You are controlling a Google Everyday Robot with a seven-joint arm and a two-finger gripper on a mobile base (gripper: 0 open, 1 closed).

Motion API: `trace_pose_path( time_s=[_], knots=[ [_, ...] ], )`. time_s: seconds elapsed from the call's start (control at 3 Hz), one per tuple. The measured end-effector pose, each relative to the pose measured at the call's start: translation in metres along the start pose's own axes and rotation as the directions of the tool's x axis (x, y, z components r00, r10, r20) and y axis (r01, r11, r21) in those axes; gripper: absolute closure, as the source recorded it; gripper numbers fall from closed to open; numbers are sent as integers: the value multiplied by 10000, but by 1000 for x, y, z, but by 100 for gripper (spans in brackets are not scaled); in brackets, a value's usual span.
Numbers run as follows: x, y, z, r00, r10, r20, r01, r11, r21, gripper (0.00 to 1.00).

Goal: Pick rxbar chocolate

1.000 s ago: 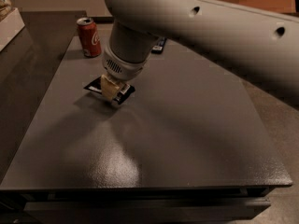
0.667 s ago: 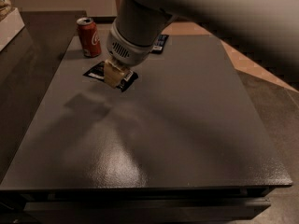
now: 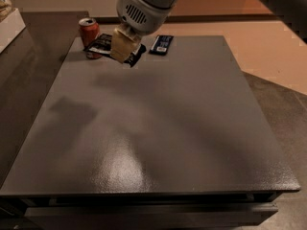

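The rxbar chocolate (image 3: 101, 44) is a flat black wrapped bar with white lettering. It hangs clamped between the tan fingers (image 3: 125, 46) of my gripper (image 3: 123, 48), above the far left part of the dark table (image 3: 158, 128). The bar's left end overlaps the foot of the red can in the picture. The gripper is shut on the bar, and the grey arm comes in from the upper right. Part of the bar is hidden behind the fingers.
A red soda can (image 3: 89, 31) stands at the table's far left corner. A dark blue wrapped bar (image 3: 161, 43) lies at the far edge, right of the gripper. A white box (image 3: 8, 25) sits off the table to the left.
The gripper has risen from the table surface with the black bar in it and moved toward the far edge. The can and the blue bar have stayed put.
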State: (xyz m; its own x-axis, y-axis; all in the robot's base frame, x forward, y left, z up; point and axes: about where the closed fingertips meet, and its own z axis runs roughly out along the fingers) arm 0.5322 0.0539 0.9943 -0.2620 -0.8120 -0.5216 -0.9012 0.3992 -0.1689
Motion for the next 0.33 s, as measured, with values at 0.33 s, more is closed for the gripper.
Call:
trace_pose_path(
  time_s=[0.33],
  knots=[
    [0, 0, 0, 10000, -1, 1, 1, 10000, 1, 100]
  ],
)
